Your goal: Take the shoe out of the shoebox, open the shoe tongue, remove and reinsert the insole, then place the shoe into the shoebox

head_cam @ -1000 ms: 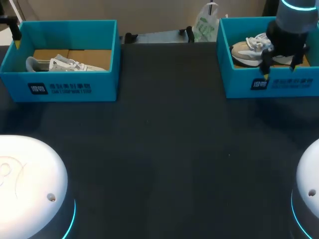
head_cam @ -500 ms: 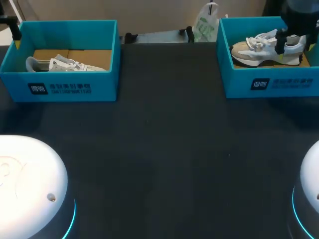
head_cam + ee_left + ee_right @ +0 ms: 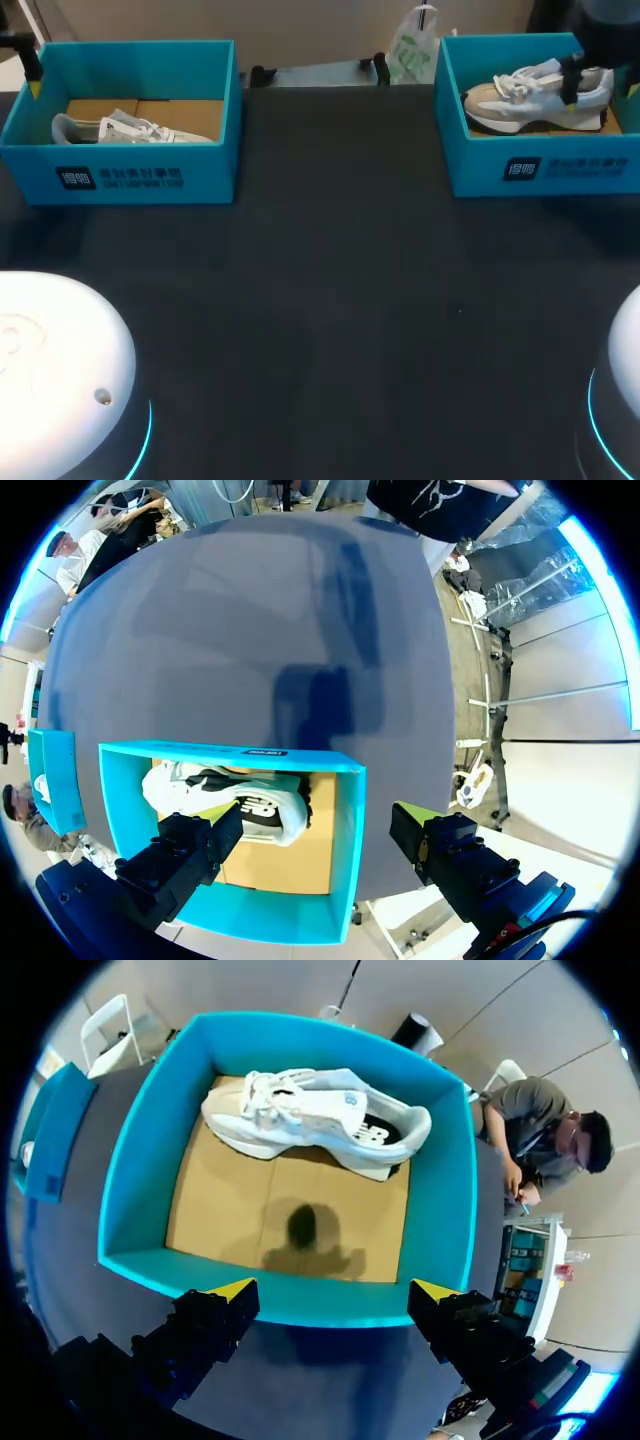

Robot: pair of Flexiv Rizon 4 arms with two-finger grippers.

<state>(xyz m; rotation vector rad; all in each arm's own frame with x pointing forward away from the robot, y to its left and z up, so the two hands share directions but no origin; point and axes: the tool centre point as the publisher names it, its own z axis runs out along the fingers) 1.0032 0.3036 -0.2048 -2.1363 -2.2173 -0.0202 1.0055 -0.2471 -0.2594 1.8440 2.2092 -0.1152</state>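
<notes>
Nothing grasped; shoe (image 3: 315, 1120) lies boxed.
Right gripper (image 3: 335, 1290) hangs released above the shoebox (image 3: 135, 1170); left gripper (image 3: 318, 815) released too. Not yet started or already finished: cannot tell.

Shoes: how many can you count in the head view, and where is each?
2. One shoe lies in the left shoebox, a second shoe in the right shoebox.

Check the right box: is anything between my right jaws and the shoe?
Nothing visible. The shoe lies uncovered in the box, against its far wall; the open right jaws hang over the opposite wall.
</notes>
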